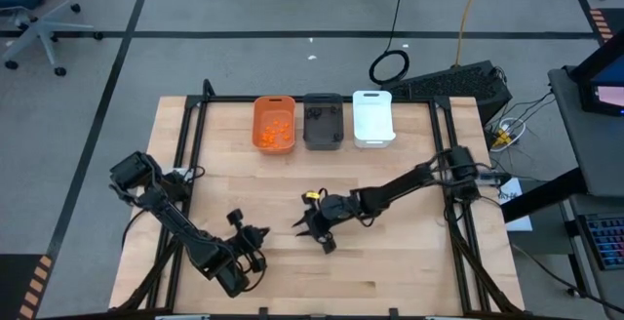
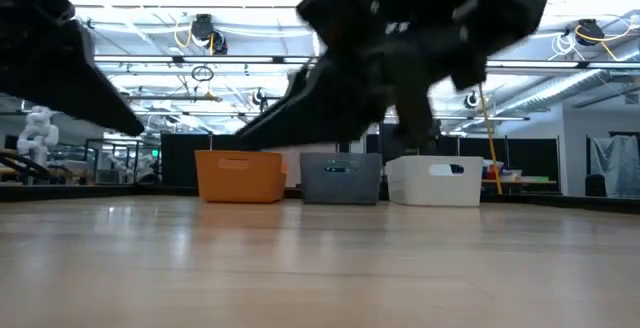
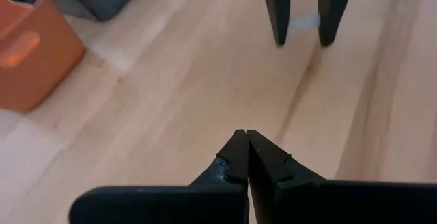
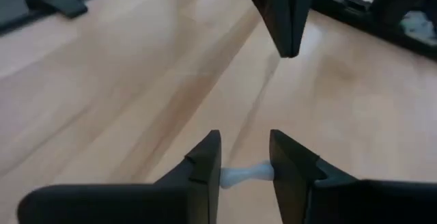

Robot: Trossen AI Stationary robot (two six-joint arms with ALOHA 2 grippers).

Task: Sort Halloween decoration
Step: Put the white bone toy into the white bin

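Pinching a small white bone-shaped stick [image 4: 246, 175] between its 2 fingers, the right gripper [image 1: 314, 230] hovers mid-table; the left gripper [image 1: 255, 245], clenched empty, waits near-left.

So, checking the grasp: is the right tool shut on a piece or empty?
Shut on a white stick: the right tool pinches it between both fingers.

Three bins on a wooden table

The orange bin [image 1: 274, 124], dark grey bin [image 1: 324, 121] and white bin [image 1: 372, 118] stand side by side at the table [image 1: 409, 252] far edge.
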